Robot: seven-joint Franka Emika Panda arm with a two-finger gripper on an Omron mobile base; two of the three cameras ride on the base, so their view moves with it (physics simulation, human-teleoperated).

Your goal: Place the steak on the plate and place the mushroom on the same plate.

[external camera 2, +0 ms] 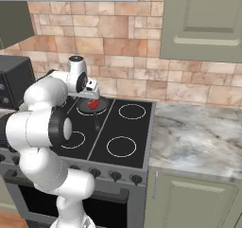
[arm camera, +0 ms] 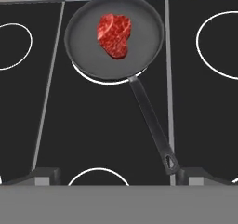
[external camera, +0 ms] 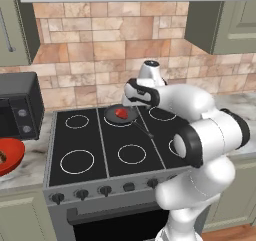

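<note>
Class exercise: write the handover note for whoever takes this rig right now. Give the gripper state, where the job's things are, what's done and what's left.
Gripper: open, empty, hovering over the stove, looking down at the pan.
Steak: lying in the dark frying pan on a rear burner, untouched.
Red dish: at the left edge on the counter; can't confirm it is the plate.
Done: nothing yet.
Left: pick the steak, plate it, then find and plate the mushroom.

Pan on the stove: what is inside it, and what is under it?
Inside the pan lies only the steak. Under it, a burner ring peeks out at the near edge; the pan covers the rest.
</note>
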